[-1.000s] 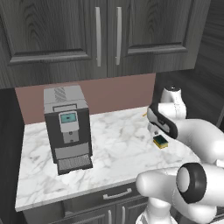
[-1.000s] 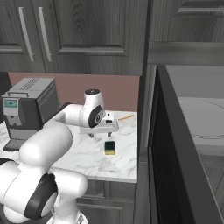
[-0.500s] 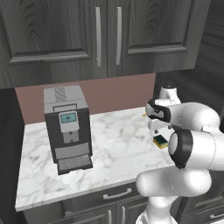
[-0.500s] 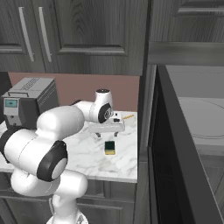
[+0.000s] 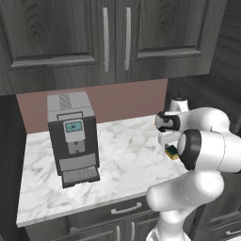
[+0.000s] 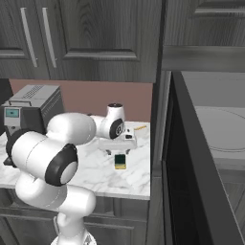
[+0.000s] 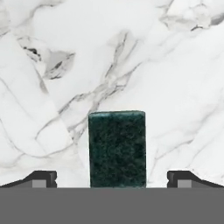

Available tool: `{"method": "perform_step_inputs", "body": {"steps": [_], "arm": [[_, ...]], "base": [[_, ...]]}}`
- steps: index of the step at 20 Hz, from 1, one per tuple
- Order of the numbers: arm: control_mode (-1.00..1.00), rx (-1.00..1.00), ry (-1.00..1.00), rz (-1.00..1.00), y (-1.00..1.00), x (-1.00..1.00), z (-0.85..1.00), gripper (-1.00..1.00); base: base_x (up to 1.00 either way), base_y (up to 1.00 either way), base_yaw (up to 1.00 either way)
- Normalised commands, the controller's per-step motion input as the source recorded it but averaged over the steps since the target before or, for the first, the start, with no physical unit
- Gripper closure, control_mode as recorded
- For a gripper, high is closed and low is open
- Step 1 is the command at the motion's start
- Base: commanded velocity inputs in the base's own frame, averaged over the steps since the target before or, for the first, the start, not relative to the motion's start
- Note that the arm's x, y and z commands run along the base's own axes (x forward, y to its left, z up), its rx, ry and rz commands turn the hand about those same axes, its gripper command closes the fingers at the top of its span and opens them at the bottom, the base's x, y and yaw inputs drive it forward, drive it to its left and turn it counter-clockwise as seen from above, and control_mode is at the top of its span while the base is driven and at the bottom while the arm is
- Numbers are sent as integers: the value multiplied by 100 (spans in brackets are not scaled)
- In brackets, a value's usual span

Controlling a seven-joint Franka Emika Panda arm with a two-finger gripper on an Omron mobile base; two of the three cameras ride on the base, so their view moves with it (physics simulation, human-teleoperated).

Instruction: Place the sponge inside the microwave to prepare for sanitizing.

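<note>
- Your gripper point(image 7: 112, 179) hangs above the counter point(image 7: 52, 52) with its fingers point(image 7: 41, 178) spread wide, one tip at each side of the hand view.
- The sponge point(image 7: 117, 148) lies flat on the marble between those two tips, dark green face up, with bare marble on either side of it, so neither finger touches it.
- In the hand view the sponge sits a little closer to the right-hand tip than to the left-hand one, and its long side runs away from the fingers.
- From the right base view you see the gripper point(image 6: 118, 149) pointing down just above the sponge point(image 6: 120, 161), which lies about midway between the back and front edges of the counter point(image 6: 95, 172); the yellow underside shows along its near edge.
- From the left base view the sponge point(image 5: 171, 151) peeks out beside the arm's elbow, just under the hand; the fingers themselves are too hidden there to read.
- The microwave point(image 6: 210, 143) stands to the right of the fingers, past the counter's end, with its dark door point(image 6: 191, 191) swung open towards you and the pale round turntable point(image 6: 222, 134) visible inside.
- A thin yellow-orange stick point(image 6: 139, 128) lies beyond the fingers near the back wall.
- The coffee machine point(image 5: 71, 136) stands well to the left of the fingers, its small blue screen facing you.
</note>
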Motion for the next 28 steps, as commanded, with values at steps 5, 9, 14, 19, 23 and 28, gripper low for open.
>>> {"method": "perform_step_inputs", "body": {"steps": [5, 9, 14, 19, 23, 28], "arm": [[-100, 0, 0, 1, 0, 0, -43, -100], [-100, 0, 0, 0, -8, 0, -37, -100], [-100, 0, 0, 0, -11, 0, -30, -100], [-100, 2, 0, 0, -1, 0, -15, -100], [-100, 0, 0, 0, 0, 0, -6, 100], [-100, 0, 0, 0, 1, 0, 0, 100]], "base": [[0, 0, 0], [0, 0, 0], [0, 0, 0], [0, 0, 0], [0, 0, 0], [0, 0, 0]]}}
